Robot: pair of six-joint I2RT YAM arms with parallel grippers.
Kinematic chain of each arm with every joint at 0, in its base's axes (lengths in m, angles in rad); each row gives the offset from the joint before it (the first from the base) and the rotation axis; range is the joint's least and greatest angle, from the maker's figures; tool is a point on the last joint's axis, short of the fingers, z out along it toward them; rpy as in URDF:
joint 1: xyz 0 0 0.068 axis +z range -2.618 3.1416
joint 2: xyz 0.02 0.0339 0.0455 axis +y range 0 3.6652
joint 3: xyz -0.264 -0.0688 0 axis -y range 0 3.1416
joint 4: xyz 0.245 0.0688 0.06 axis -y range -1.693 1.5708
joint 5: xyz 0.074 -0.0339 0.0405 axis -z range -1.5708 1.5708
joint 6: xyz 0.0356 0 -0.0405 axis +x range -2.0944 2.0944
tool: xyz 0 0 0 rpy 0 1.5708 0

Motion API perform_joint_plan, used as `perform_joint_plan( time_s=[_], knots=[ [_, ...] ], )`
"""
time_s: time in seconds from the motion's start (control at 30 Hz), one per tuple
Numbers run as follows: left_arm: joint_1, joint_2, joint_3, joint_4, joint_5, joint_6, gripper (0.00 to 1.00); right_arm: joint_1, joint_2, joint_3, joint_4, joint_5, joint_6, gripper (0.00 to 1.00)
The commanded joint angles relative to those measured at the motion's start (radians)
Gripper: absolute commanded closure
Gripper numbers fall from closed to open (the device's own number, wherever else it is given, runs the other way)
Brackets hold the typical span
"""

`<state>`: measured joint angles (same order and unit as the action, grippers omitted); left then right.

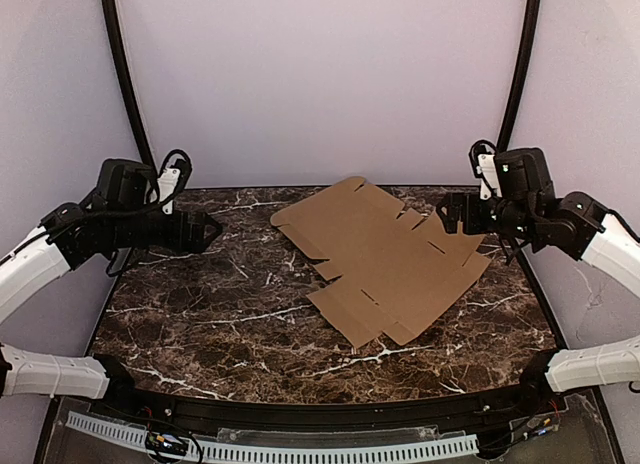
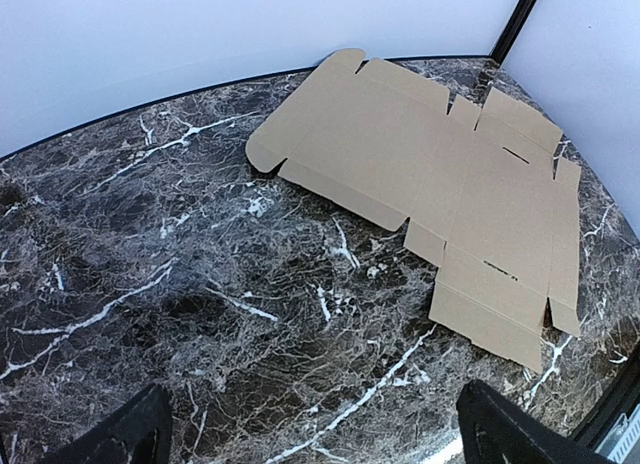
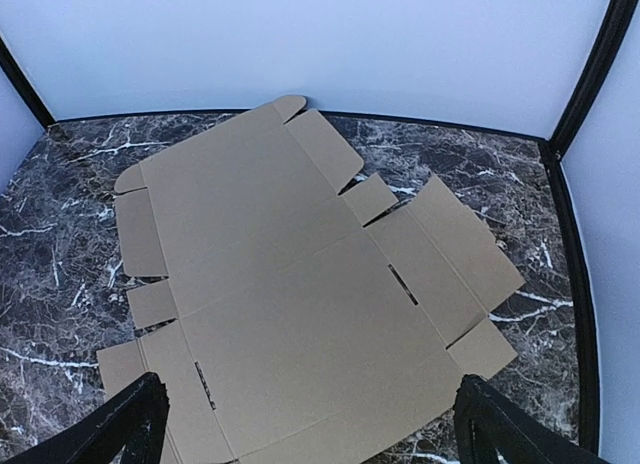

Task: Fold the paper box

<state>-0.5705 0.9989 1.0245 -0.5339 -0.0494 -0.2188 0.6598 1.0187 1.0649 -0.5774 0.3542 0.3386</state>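
Observation:
The paper box (image 1: 385,259) is a flat brown die-cut cardboard sheet with flaps and slots, lying unfolded on the dark marble table, right of centre. It also shows in the left wrist view (image 2: 440,184) and fills the right wrist view (image 3: 300,294). My left gripper (image 1: 212,230) hangs above the table's left side, well clear of the sheet, open and empty; its fingertips (image 2: 135,434) show wide apart. My right gripper (image 1: 447,212) hovers over the sheet's right edge, open and empty, with its fingertips (image 3: 495,429) spread wide.
The marble table (image 1: 220,314) is bounded by a pale back wall and side walls with black corner posts (image 1: 125,74). A black rail and white cable chain (image 1: 300,449) run along the near edge.

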Motion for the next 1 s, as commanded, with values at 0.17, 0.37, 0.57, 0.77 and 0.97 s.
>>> perform_joint_plan(
  time_s=[0.17,0.37,0.57,0.77,0.97],
  knots=[
    [-0.005,-0.068,-0.055,-0.04,-0.05,0.041,0.0,0.009,0.002,-0.019,-0.122,0.01,0.109,0.02],
    [-0.005,-0.142,-0.101,-0.04,-0.089,0.049,0.0,-0.015,0.101,-0.009,-0.167,-0.082,0.135,0.01],
    [-0.005,-0.195,-0.122,-0.054,-0.108,0.057,0.0,-0.113,0.121,-0.09,-0.162,-0.241,0.243,0.01],
    [-0.005,-0.229,-0.169,-0.038,-0.126,0.065,0.0,-0.19,0.078,-0.25,-0.102,-0.373,0.39,0.01],
    [-0.005,-0.226,-0.177,-0.044,-0.119,0.047,0.0,-0.236,-0.001,-0.411,0.029,-0.463,0.541,0.01]
  ],
)
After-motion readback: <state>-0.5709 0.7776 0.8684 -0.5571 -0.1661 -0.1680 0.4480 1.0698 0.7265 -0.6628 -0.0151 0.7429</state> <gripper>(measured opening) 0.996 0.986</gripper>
